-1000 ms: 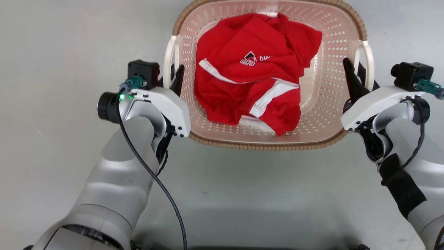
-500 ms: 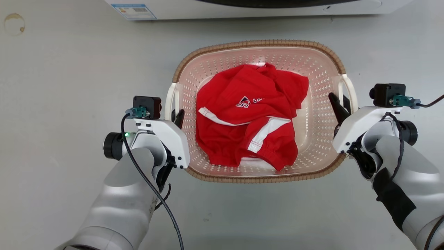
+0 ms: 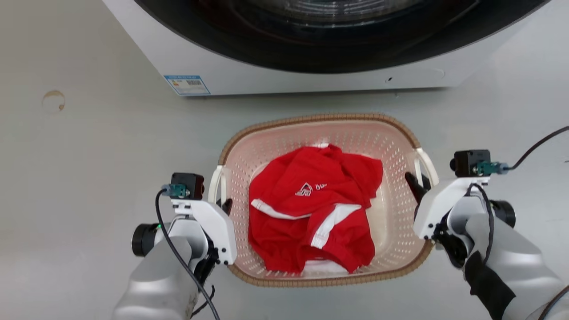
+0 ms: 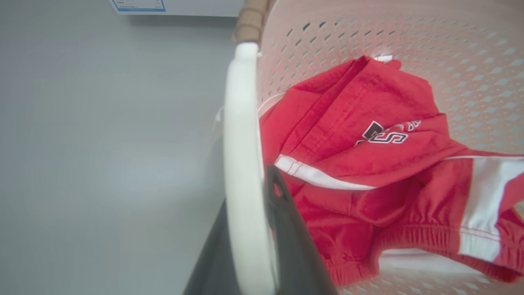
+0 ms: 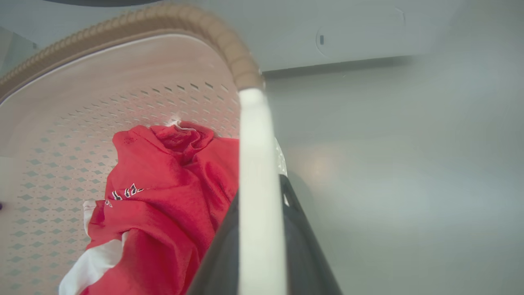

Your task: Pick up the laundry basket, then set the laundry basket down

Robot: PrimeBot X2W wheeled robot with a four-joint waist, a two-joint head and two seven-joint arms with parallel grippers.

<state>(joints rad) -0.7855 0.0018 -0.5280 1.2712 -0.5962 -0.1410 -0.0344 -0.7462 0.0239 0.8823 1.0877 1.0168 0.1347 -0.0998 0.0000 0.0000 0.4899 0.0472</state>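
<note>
The laundry basket [image 3: 320,119] lies before the washer [image 3: 311,80], whose dark round door fills the top. A crumpled red garment [image 3: 311,213] with white stripes lies inside. The left end effector [image 3: 224,205] is at the white left handle [image 3: 216,184], one dark finger just inside it. The right end effector [image 3: 418,183] has its fingers either side of the right handle [image 3: 427,164]. A blue label [image 3: 186,84] marks the washer's lower corner.

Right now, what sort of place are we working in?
Probably a laundry area: a front-loading washer stands on a plain grey floor, and the laundry basket before it holds red clothing.
</note>
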